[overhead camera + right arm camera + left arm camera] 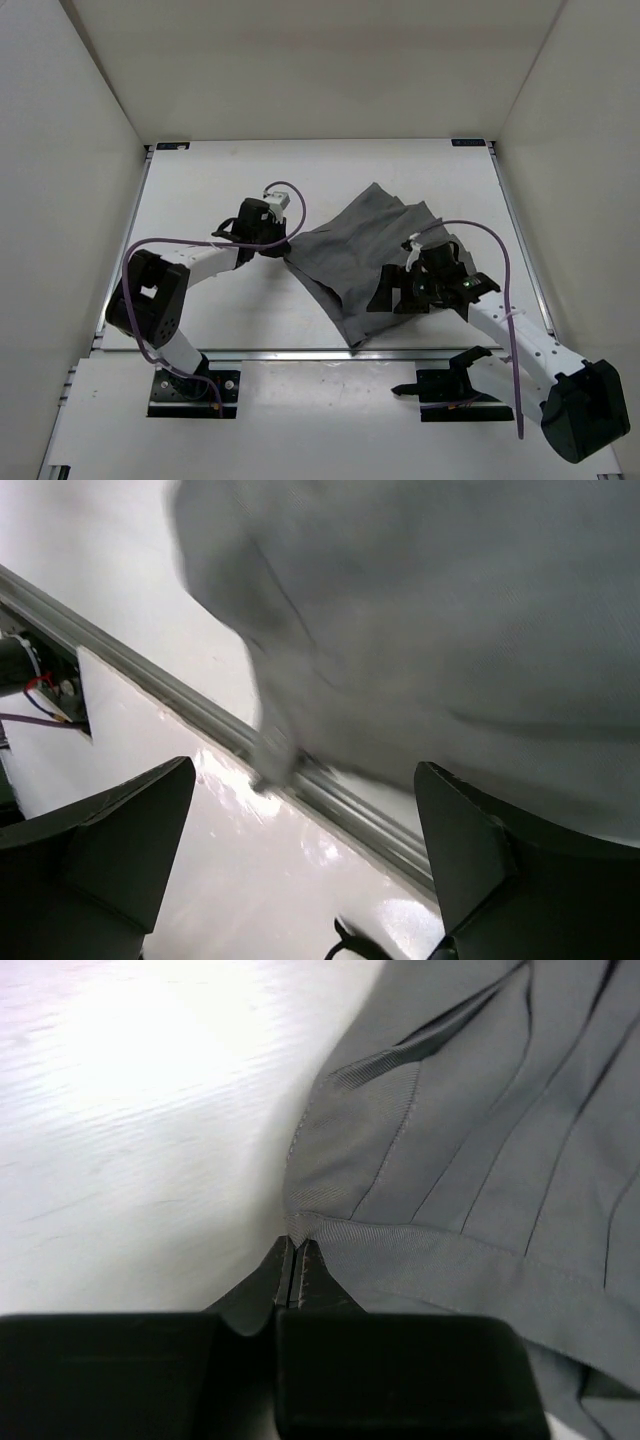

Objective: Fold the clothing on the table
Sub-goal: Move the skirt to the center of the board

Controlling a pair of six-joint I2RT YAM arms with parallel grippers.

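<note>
- Top external view: I see the grey clothing lying crumpled around the middle of the table, a little towards the right side. Its near tip reaches almost to the silver rail along the front edge.
- The left gripper sits at the left edge of the clothing, with its arm bent in from the front-left corner.
- On the left wrist camera the jaws are pressed together with no gap between them. They pinch a stitched corner of the fabric right at their tips. From that pinch the cloth fans out to the right in long lengthwise creases, and I see bare white table on the left.
- The right gripper hovers over the front-right part of the clothing, near the front edge.
- On the right wrist camera its jaws stand wide apart with nothing clamped between them. The fabric beyond them is blurred. A loose corner of it lies at the rail.
</note>
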